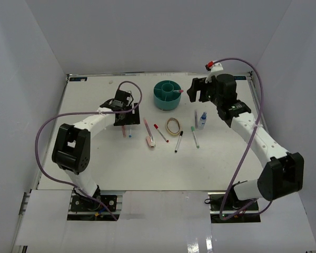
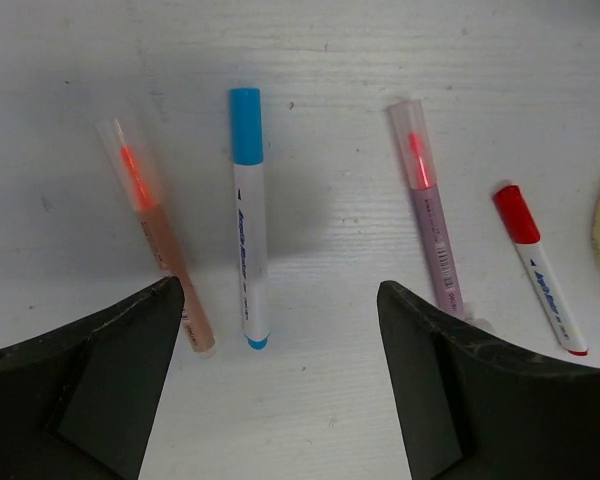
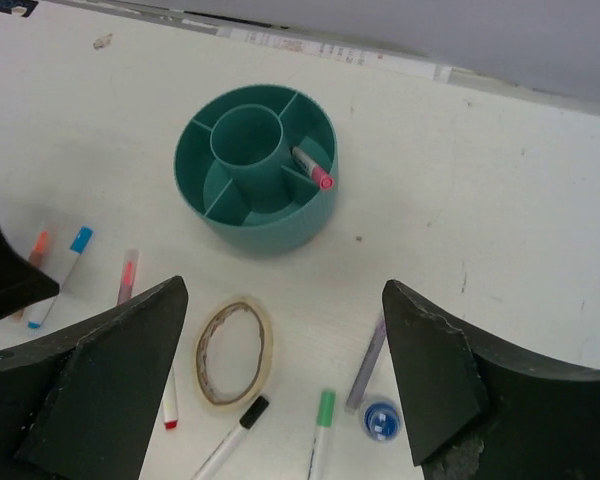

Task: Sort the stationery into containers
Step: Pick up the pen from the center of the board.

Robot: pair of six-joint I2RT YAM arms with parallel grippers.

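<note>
Pens lie under the L gripper [image 2: 280, 380]. Its fingers [image 2: 110, 370] are spread wide and hold nothing. A blue pen [image 2: 248, 220] lies in the gap, an orange pen [image 2: 155, 235] runs under one finger, and a mauve pen [image 2: 428, 220] ends by the other. A red pen [image 2: 540, 270] lies further out. The R gripper [image 3: 283, 300] hangs above the table w/ fingers also spread, empty, near a teal organizer [image 3: 270, 225]. A pink pen [image 3: 312, 168] leans in a ring compartment, cap over the rim. Spread on the table [image 1: 110, 163]: tan loop [image 3: 268, 350], black pen [image 3: 235, 435], green pen [image 3: 323, 425], bottle [image 3: 381, 420], eraser [image 1: 150, 141].
</note>
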